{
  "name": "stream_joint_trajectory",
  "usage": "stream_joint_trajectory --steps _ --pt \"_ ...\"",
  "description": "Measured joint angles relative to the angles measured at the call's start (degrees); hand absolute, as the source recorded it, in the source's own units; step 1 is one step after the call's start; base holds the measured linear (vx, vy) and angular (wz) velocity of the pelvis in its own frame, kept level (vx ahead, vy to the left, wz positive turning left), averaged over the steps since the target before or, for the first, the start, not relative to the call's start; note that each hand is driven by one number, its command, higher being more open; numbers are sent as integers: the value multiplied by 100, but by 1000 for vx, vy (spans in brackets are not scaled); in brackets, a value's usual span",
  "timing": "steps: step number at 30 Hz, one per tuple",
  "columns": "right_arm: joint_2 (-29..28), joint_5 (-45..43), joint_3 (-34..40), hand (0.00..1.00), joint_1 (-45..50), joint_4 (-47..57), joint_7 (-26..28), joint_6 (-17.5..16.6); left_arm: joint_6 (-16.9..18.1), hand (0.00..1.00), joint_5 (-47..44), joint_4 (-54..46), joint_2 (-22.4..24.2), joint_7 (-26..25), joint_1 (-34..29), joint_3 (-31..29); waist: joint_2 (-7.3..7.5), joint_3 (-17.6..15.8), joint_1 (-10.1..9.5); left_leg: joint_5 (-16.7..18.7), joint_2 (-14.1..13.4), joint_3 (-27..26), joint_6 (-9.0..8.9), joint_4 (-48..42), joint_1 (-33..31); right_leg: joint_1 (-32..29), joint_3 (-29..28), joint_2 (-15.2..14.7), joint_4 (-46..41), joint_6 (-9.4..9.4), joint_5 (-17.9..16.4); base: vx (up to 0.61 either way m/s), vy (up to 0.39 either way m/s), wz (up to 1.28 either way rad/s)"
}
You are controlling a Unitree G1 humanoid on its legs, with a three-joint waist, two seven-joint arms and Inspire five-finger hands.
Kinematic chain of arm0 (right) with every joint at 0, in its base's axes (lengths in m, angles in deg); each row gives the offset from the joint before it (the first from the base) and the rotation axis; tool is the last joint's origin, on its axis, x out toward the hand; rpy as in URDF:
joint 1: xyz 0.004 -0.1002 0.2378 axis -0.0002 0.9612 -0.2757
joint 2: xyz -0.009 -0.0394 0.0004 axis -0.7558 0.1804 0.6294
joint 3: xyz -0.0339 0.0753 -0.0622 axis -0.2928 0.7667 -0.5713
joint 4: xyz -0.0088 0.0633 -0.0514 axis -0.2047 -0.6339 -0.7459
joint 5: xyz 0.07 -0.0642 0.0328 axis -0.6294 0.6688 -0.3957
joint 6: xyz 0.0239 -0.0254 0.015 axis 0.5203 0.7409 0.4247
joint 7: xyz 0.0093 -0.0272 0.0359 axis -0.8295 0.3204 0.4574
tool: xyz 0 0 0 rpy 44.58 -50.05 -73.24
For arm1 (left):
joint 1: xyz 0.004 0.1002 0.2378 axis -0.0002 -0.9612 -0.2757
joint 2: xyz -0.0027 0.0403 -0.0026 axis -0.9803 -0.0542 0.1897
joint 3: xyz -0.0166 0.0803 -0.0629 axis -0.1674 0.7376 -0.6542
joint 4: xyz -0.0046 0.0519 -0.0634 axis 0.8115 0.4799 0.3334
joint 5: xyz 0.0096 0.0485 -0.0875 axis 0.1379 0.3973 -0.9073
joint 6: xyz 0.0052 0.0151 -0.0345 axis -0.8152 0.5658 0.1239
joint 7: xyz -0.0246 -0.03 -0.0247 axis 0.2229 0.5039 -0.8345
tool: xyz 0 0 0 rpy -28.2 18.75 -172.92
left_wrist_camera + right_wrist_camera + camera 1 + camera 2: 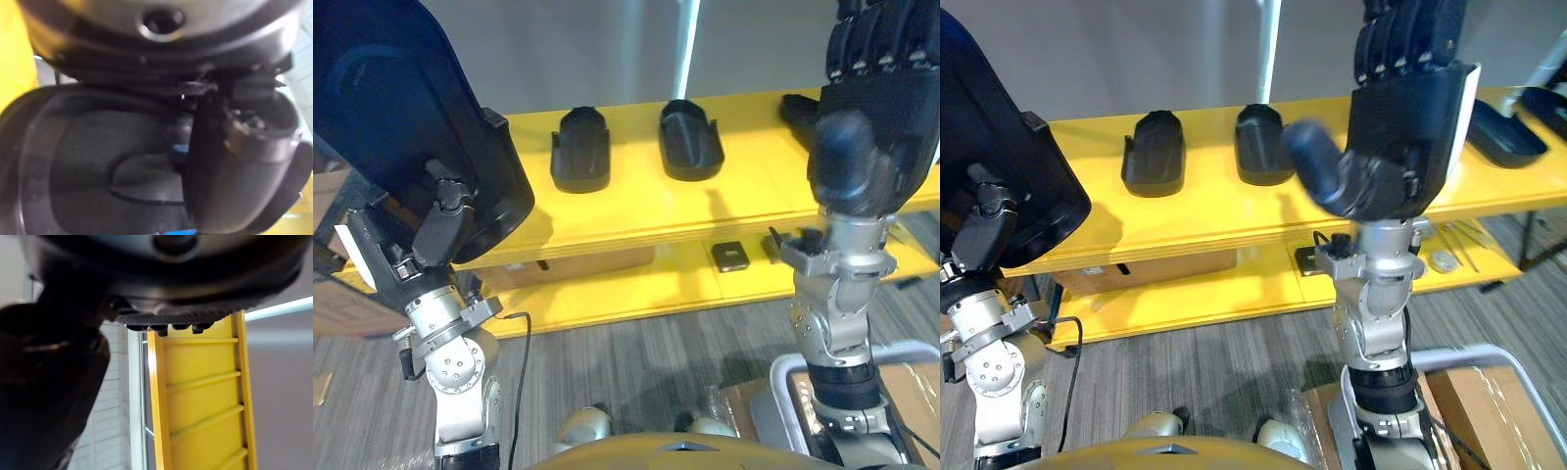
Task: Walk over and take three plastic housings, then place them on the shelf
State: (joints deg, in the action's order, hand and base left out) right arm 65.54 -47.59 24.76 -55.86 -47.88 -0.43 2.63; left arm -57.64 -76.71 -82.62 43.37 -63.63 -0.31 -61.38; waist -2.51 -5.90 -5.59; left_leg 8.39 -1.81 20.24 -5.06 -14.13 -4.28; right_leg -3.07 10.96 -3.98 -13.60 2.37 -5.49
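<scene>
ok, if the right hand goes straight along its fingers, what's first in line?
Probably the yellow shelf frame, ahead in its wrist view. The right hand points upward with nothing nearer; depth unclear.

Black housing [579, 149] and second housing [690, 139] lie side by side, apart, on yellow shelf [636, 220]; third housing [401, 108] gripped, raised, in left hand [435, 230].

I can't read any text, number or sign from here. The black plastic housings [579, 149] lying on the yellow shelf [636, 211] show no print that I can make out. A small pale label [1100, 271] sits on the cardboard box [1175, 264] under the shelf's top board, but it's too small for me to read.
</scene>
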Motion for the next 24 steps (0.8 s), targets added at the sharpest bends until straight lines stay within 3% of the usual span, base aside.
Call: stream_joint_trajectory --steps 5,9,13,15,16,17,18,19,20,21,22,23,24 --pt "-11 1 123 100 298 -194 200 452 27 0 -133 -308 0 145 -192 -15 -3 7 -78 -34 -269 -1048 44 83 58 476 288 74 507 -108 65 107 -43 29" --pt "-187 8 367 100 990 -193 377 482 26 0 -140 -288 17 169 -259 12 106 38 -49 -192 -132 -1108 140 264 60 611 444 -52 710 -75 105 23 51 29" --pt "-572 -23 560 100 1516 -195 379 513 30 0 -142 -282 26 250 -532 64 118 40 1 -225 -42 -1231 180 232 49 735 499 -149 726 -73 105 -19 83 26" --pt "-702 -32 704 100 1735 -227 409 520 31 0 -143 -269 33 306 -653 115 128 35 163 -164 -155 -1935 446 248 -39 786 772 -272 717 -62 106 -71 82 64" --pt "-743 -33 797 100 1904 -306 382 518 35 0 -146 -173 33 339 -645 218 132 32 277 -95 -398 -2698 509 238 -38 791 911 -361 638 -57 108 -56 123 87" --pt "-734 -28 890 100 2039 -435 361 518 39 0 -141 -79 40 342 -630 360 107 11 389 -194 -498 -3139 595 240 -36 793 974 -481 501 -11 60 -46 145 94" --pt "-731 -29 939 100 2118 -535 360 518 39 0 -137 -29 40 346 -632 448 99 -3 463 -413 -447 -3254 584 266 -46 767 970 -601 360 62 -44 -45 187 71" --pt "-732 -30 953 100 2153 -592 362 518 40 0 -134 7 42 350 -633 492 109 -13 469 -491 -359 -3244 463 287 -43 727 932 -693 255 122 -157 -49 205 56" --pt "-727 -41 962 100 2215 -625 425 518 39 0 -134 89 91 346 -629 523 134 -56 562 -676 -8 -3242 340 293 -86 640 864 -1011 36 320 -409 -61 214 48" --pt "-729 -53 963 100 2210 -633 454 514 39 0 -136 140 112 342 -605 523 198 -102 622 -819 182 -3240 216 139 -202 599 885 -1257 -107 403 -487 -89 232 65" --pt "-735 -146 966 100 2187 -672 492 497 40 0 -132 247 148 343 -517 539 493 -258 715 -834 347 -3211 252 -406 -488 547 906 -1734 -332 509 -529 -112 184 22" --pt "-719 -210 952 100 2080 -761 597 502 121 0 -146 332 152 293 -540 564 421 -266 610 -581 -25 -3145 355 -1131 -774 424 732 -1872 -368 602 -468 -146 280 -24" --pt "-662 -243 890 100 2001 -779 636 495 175 0 -142 414 167 276 -541 552 243 -283 532 -561 -501 -2922 145 -1366 -814 348 506 -1893 -445 670 -444 -105 271 -61"
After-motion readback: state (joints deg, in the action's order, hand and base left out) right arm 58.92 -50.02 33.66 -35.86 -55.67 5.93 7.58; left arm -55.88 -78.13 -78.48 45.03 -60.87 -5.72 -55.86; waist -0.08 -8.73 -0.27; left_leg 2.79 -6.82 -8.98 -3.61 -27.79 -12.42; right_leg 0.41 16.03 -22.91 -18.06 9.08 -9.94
